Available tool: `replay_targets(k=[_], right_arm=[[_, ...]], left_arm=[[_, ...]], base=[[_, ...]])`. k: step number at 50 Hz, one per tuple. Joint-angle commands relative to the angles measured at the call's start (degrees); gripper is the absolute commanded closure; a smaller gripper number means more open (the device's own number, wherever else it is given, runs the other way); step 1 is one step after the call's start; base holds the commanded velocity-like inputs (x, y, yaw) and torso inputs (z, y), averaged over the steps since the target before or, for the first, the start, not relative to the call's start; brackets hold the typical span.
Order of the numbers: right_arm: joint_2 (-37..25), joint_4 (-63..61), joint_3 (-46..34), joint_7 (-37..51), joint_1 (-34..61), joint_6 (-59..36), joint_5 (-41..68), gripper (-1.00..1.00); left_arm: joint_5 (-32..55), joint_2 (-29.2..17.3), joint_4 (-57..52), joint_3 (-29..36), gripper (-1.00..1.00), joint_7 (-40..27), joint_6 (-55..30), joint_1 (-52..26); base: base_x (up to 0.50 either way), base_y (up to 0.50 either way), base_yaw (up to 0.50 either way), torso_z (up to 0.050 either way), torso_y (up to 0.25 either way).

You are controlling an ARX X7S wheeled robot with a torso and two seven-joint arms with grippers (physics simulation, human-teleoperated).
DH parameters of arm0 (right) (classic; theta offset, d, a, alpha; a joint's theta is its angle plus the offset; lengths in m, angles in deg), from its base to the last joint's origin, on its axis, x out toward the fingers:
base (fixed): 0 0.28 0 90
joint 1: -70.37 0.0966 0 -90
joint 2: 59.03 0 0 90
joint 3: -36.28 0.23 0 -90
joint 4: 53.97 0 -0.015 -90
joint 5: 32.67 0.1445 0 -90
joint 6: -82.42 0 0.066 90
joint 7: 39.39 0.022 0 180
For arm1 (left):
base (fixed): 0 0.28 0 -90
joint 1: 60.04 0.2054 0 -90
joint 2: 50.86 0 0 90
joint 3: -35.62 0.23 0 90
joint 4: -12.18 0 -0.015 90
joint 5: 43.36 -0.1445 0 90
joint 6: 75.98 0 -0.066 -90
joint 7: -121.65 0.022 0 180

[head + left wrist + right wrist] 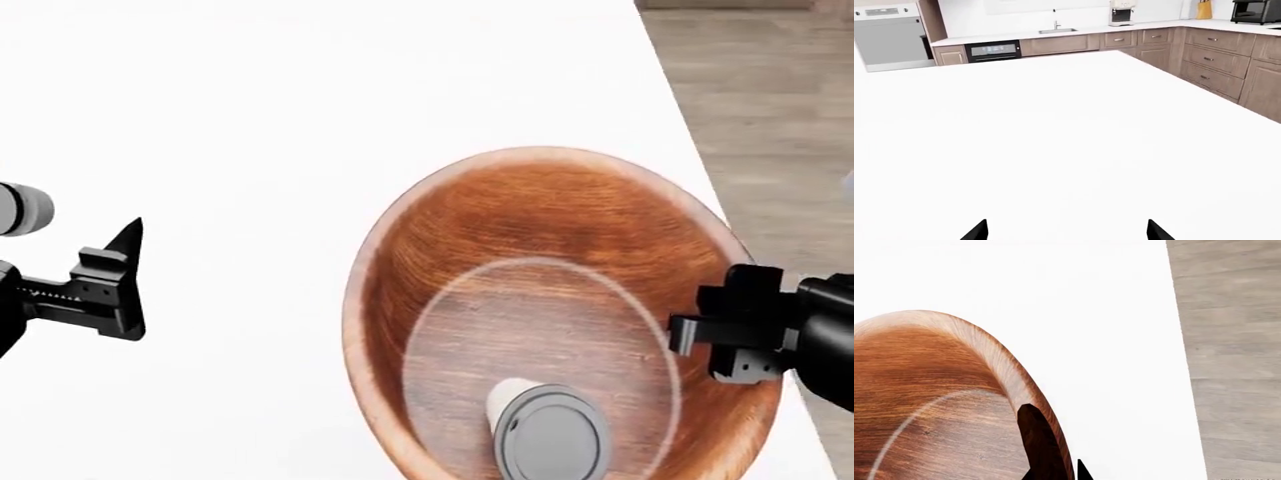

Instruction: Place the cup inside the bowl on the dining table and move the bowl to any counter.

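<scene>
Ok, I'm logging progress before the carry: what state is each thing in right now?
cup: lying inside the bowl, lid on.
bowl: held over the dining table, near its edge.
right gripper: jaws straddling the bowl's rim, one inside, one outside.
left gripper: open, empty, over the table.

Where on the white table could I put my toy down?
The dining table is bare beyond the bowl, and between the bowl and the left tool. The right tool crowds the bowl's rim; the cup lies inside.
</scene>
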Motion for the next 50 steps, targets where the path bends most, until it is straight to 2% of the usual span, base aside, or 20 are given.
replay_targets(k=[1, 50], right_arm=[[0.62, 0.14, 0.29, -1.31, 0.37, 0.43, -0.53, 1.00], [-1.65, -1.65, 1.52, -1.21, -2.49, 2.26, 1.18, 1.00]], left_arm=[[-0.05, -0.16, 0.35, 0.12, -1.00, 0.22, 0.27, -0.05], [0.32, -0.18, 0.10, 0.85, -1.00, -0.31, 0.29, -0.34]], base=[[0.00, -0.50, 0.00, 0.000, 0.000], [0.00, -0.50, 0.00, 0.000, 0.000]])
